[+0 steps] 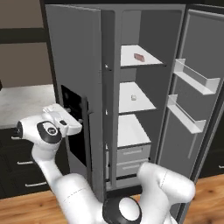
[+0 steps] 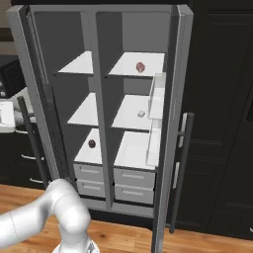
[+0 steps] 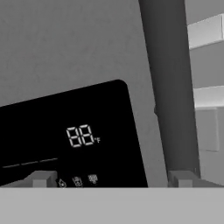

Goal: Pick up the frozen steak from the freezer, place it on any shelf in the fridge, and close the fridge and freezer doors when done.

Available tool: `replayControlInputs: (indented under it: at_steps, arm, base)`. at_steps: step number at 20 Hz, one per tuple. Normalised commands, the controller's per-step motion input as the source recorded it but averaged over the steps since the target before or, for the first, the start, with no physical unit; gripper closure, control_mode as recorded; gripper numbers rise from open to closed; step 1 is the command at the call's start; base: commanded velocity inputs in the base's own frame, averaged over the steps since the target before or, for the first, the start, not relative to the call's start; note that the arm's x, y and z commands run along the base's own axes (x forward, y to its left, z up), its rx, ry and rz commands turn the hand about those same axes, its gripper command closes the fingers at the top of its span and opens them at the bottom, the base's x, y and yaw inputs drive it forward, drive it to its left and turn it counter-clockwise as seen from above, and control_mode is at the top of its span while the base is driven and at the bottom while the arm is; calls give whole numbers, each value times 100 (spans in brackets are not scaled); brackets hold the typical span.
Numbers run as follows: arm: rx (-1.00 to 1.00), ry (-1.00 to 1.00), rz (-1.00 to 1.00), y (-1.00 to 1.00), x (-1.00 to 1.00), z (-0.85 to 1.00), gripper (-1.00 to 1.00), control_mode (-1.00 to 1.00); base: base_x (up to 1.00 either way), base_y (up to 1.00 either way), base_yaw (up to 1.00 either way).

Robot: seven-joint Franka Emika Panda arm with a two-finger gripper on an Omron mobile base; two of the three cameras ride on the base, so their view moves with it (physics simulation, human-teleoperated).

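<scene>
A: Where is the frozen steak?

B: On the top shelf of the fridge, a small flat pinkish-red slab lying on the smooth white board. From the right base camera it sits near the middle of that board.

A: What else is on the shelves?

B: A tiny white lump rests on the middle fridge shelf. A dark red ball lies on the lowest board of the freezer, above the grey drawers.

A: The doors?

B: Both stand open. The freezer door is a matte grey slab with a glossy black panel showing pale digits; the fridge door carries white tray bins inside.

A: And the gripper?

B: It faces the freezer door's front, close to the black panel. Its two blunt grey fingertips stand wide apart with nothing between them.
</scene>
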Motion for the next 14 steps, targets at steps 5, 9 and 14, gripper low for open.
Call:
replayControlInputs:
  at_steps: [5,9,14]
  arm:
    - [3,0,11,-93,65,16,-100,-100]
    - [2,0,11,-91,64,7,-100,-100]
    - [2,0,13,-78,76,2,-100,-100]
  base:
    - [0,0,0]
    - [0,0,0]
    - [0,0,0]
